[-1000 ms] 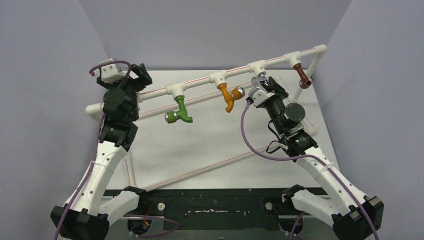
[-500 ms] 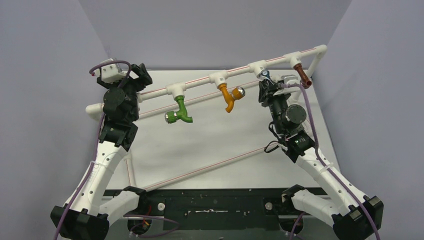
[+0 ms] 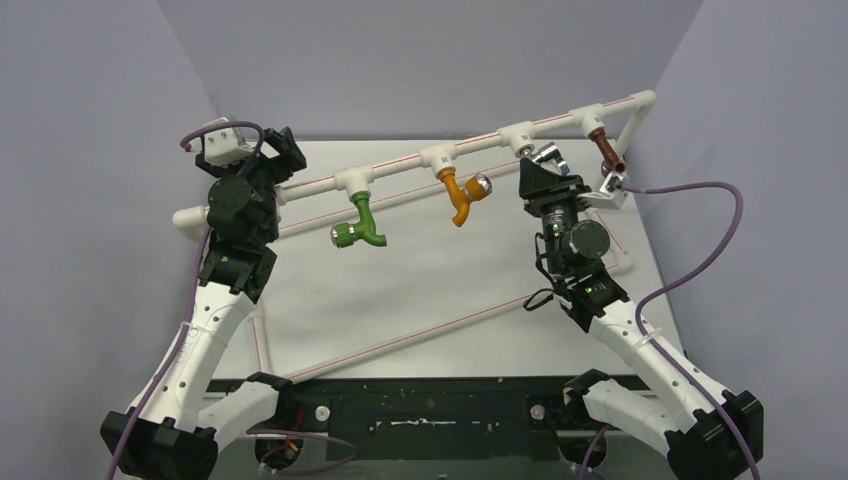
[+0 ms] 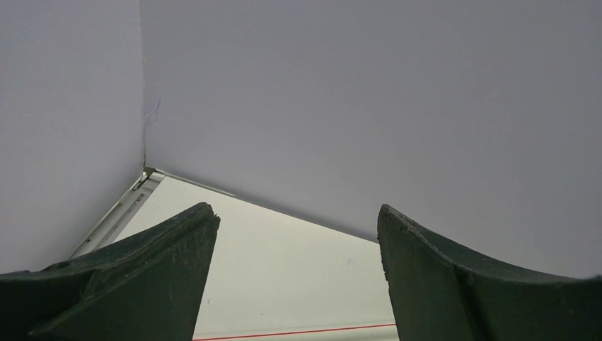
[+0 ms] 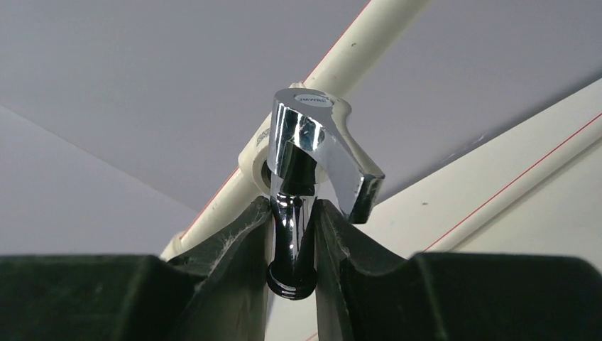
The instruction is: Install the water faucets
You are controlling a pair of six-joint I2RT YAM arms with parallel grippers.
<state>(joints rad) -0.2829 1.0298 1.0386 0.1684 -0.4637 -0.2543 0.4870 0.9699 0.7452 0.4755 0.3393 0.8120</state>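
Right claw (image 5: 292,213) is clamped on the chrome tap (image 5: 307,135), nosed into its pipe fitting (image 5: 254,158). I'd twist gently, square to the thread. Left claw (image 4: 294,217) gapes wide, empty.

Faucet (image 5: 312,142) under pipe (image 5: 355,50), inside right tool (image 5: 292,209)

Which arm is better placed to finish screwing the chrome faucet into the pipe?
The right. Its end effector is shut on the chrome faucet, right at the pipe fitting. The left end effector is open, empty, and far from that faucet.
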